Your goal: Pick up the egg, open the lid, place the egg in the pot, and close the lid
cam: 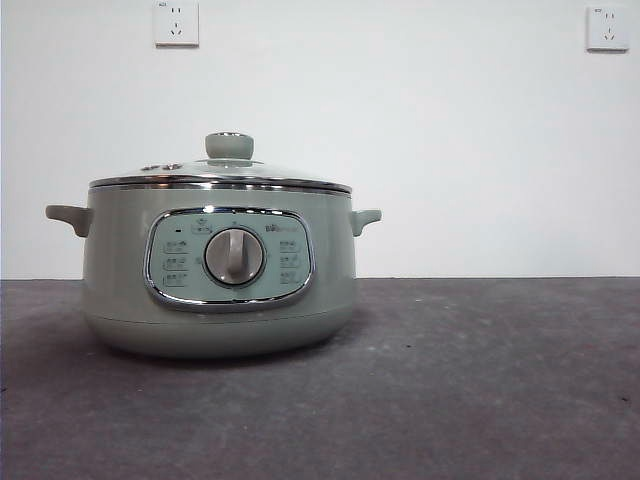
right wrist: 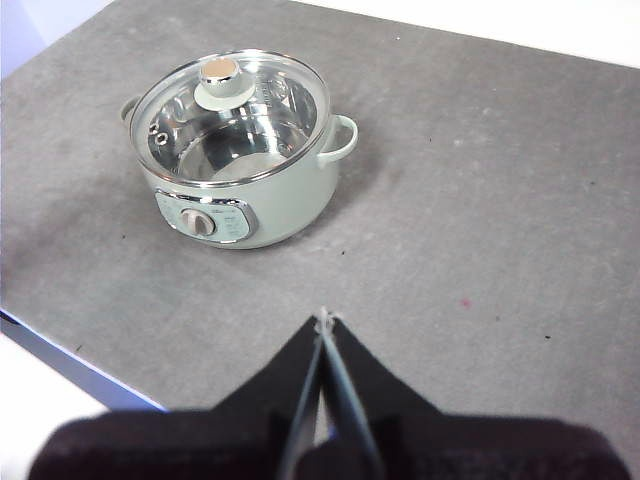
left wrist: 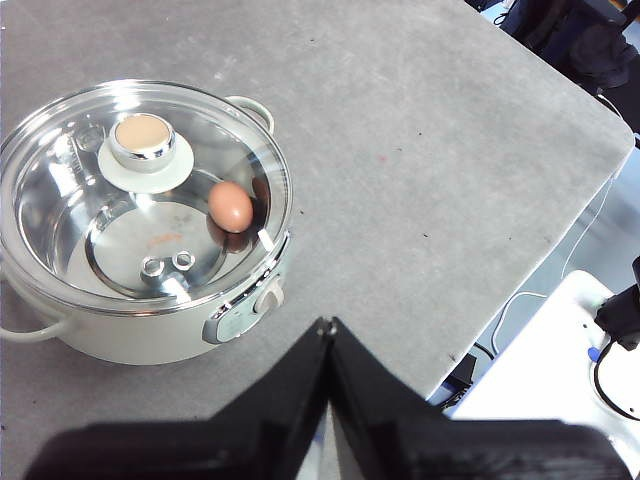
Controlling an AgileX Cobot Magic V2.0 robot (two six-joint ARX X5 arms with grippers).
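The pale green pot (cam: 220, 300) stands on the grey table (cam: 480, 380), left of centre, with its dial facing the front camera. The glass lid (cam: 225, 177) with its green knob sits closed on the pot. In the left wrist view the reddish-brown egg (left wrist: 231, 206) lies inside the pot (left wrist: 150, 335), seen through the lid (left wrist: 60, 190). My left gripper (left wrist: 326, 325) is shut and empty, held above the table away from the pot. My right gripper (right wrist: 325, 318) is shut and empty, well back from the pot (right wrist: 270, 215) and its lid (right wrist: 260, 120). The egg does not show in the right wrist view.
Two wall sockets (cam: 176, 22) (cam: 607, 27) sit high on the white wall behind. The table's edge and rounded corner (left wrist: 610, 150) show in the left wrist view, with a white surface and cables (left wrist: 560, 360) beyond. No arm shows in the front view.
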